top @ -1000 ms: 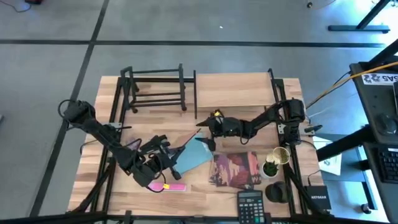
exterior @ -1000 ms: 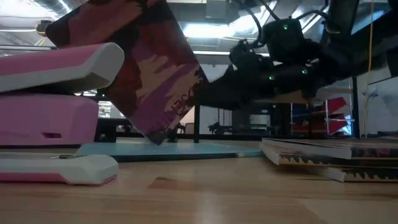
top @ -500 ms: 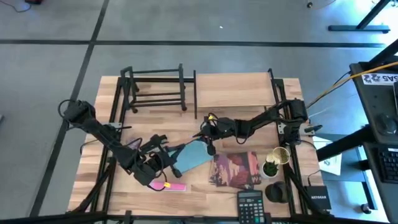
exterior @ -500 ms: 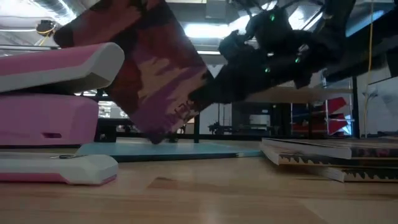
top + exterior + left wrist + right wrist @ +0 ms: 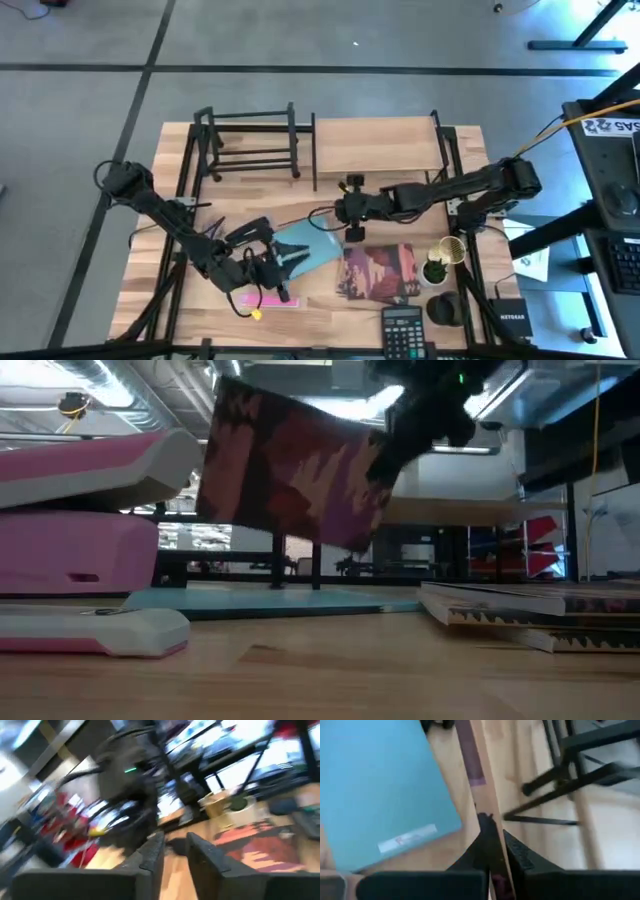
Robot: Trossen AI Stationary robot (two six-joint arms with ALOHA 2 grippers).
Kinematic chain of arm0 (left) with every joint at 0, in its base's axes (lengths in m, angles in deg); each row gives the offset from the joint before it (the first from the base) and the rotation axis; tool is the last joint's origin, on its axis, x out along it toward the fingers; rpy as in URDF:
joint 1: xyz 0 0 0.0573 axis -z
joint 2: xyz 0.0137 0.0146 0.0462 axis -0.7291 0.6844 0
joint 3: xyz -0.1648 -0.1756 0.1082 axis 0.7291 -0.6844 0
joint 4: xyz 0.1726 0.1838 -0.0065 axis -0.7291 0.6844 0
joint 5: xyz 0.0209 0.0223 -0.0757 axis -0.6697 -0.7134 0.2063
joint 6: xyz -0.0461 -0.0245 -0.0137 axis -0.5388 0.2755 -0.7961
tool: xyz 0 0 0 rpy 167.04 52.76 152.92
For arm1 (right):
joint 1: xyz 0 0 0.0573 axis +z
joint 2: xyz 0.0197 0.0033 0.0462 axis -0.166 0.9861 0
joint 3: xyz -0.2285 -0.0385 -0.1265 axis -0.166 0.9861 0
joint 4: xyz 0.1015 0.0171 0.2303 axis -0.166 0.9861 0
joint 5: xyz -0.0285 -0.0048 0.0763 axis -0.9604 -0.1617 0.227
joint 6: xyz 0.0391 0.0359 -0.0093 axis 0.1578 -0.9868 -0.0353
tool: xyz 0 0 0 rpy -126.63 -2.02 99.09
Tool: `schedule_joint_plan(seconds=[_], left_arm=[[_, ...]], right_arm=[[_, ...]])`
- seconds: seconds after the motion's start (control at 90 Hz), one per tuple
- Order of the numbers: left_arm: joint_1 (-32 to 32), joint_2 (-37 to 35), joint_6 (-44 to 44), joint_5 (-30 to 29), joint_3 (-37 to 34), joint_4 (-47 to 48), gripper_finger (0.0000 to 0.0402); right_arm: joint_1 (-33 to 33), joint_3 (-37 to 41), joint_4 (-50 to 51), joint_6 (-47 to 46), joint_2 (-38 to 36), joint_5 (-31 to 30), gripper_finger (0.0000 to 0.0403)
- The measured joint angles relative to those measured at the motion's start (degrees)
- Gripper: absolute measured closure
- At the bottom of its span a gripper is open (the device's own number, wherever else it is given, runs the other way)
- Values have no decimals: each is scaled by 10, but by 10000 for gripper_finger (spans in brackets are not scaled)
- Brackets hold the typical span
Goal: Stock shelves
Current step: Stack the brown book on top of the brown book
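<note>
Tabletop (image 5: 400,140) with bare rack (image 5: 250,140); right gripper (image 5: 492,852) clamping a lifted book (image 5: 290,480).

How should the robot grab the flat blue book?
Probably by a thin edge, coming in low from the side by the left gripper. The blue book lies flat on the table, so from above the jaws have nothing to pinch.

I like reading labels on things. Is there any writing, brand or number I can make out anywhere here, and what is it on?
"NETGEAR": on the small black box at the table's corner, tiny, so only probably.
Sign on the grey stand beside the table: bold dark letters, unreadable.
Blue book: white label, print blurred.
Book held in the right gripper: no words readable.
Calculator: keys too small.
</note>
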Motion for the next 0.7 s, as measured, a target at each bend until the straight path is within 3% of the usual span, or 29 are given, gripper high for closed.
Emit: schedule_joint_plan(seconds=[0.111,0.3,0.7], left_arm=[[-11,21,42,22,7,3,286],[-18,41,81,-49,14,3,243],[-39,45,41,-69,14,36,150]], right_arm=[[11,-46,50,8,8,-27,402],[27,-59,54,16,9,-26,402],[32,-57,53,15,26,-26,402]])
